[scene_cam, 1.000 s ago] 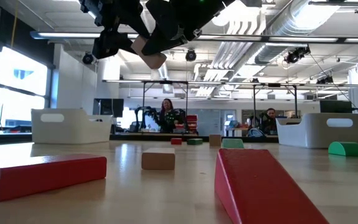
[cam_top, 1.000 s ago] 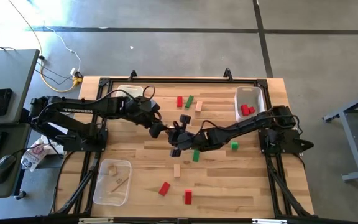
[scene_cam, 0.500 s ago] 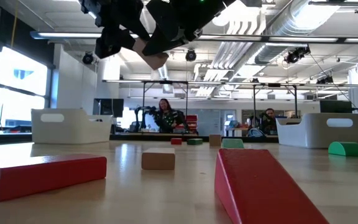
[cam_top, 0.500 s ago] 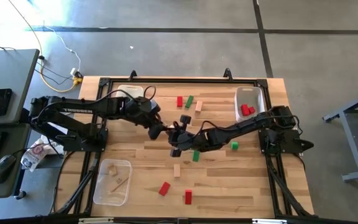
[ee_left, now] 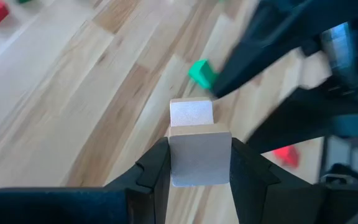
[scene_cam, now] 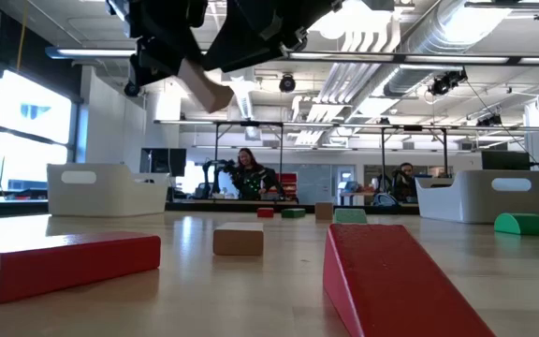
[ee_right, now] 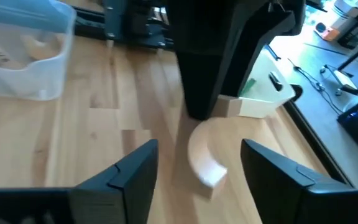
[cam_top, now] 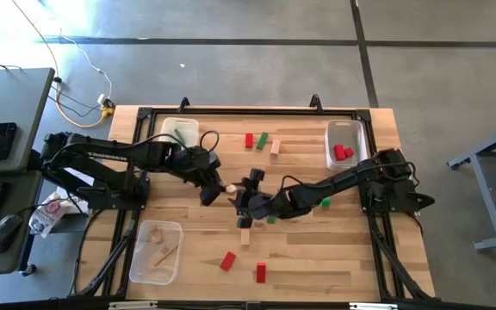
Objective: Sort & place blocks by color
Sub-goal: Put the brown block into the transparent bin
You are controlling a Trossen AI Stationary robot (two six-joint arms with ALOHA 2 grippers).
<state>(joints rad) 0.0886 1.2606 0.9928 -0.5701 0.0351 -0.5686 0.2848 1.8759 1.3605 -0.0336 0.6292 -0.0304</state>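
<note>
At far left, the clear plastic bin point(cam_top: 155, 251) holds natural-wood pieces and the white bin point(cam_top: 179, 131) some green ones. The left gripper point(ee_left: 199, 163) hangs mid-table, clamped on a pale wooden block point(ee_left: 199, 150). Just beside it, the right gripper point(ee_right: 197, 163) hovers with fingers spread wide, empty. Red, green and wood blocks lie loose across the table. The white tray point(cam_top: 348, 143) at right holds red blocks. Sorting looks partly done.

Overhead looks straight down, low camera skims tabletop; both share the table point(cam_top: 317, 250).
</note>
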